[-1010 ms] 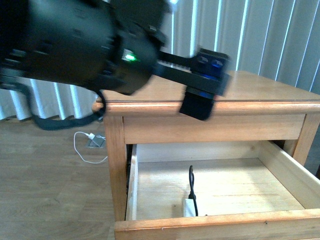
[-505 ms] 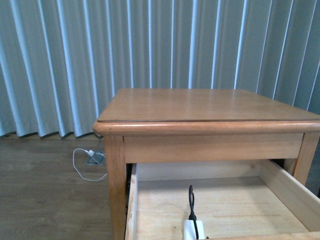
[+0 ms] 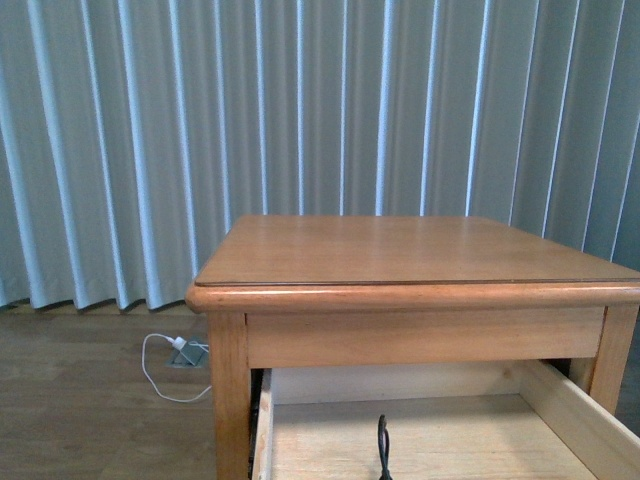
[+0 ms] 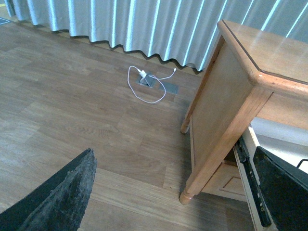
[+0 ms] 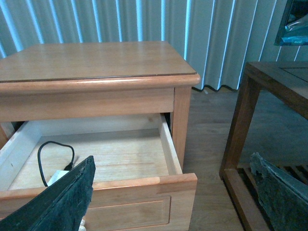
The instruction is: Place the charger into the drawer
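2 grippers are both showing fingers spread wide apart, gripping nothing: left gripper [image 4: 173, 159] is hanging over the brown wood floor [image 4: 72, 106] beside the light-wood nightstand [image 3: 400, 250], and right gripper [image 5: 172, 161] is hovering in front of the open upper light-wood drawer [image 5: 139, 183]. Inside it the small white charger block with thin black looped cable [image 5: 57, 177] is lying, at 6 o'clock under the tabletop in front view. At 9 o'clock of the nightstand, a white plug with white cable [image 3: 178, 345] is sitting on the floor.
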Controlling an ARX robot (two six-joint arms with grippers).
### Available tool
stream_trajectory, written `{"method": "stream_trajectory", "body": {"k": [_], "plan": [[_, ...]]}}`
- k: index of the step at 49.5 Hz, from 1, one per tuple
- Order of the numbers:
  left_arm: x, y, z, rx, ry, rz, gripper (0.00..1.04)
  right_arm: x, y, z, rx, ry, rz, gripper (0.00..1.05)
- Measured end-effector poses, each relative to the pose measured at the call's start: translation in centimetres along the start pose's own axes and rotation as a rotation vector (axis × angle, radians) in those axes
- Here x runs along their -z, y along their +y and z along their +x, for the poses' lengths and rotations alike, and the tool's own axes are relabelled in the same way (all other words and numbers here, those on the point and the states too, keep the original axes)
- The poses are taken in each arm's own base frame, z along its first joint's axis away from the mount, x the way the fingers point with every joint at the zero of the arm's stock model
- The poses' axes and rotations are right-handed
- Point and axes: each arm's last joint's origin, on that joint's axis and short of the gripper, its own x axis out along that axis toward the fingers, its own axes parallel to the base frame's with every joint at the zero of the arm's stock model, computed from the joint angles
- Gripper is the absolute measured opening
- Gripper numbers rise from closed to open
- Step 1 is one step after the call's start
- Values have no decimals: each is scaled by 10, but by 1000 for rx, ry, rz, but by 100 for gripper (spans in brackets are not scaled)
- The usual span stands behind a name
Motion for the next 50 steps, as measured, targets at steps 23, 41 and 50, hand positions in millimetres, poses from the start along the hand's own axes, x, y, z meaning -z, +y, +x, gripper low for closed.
{"method": "stream_trajectory", "body": {"k": [23, 41, 50], "plan": [[13, 16, 0, 255, -53, 207, 37, 0, 0, 0, 0, 0, 0, 96], [22, 28, 3, 224, -58, 222, 4, 0, 0, 0, 0, 0, 0, 96], [27, 29, 3, 227, -78, 221, 4, 0, 0, 0, -1, 1, 0, 96]]}}
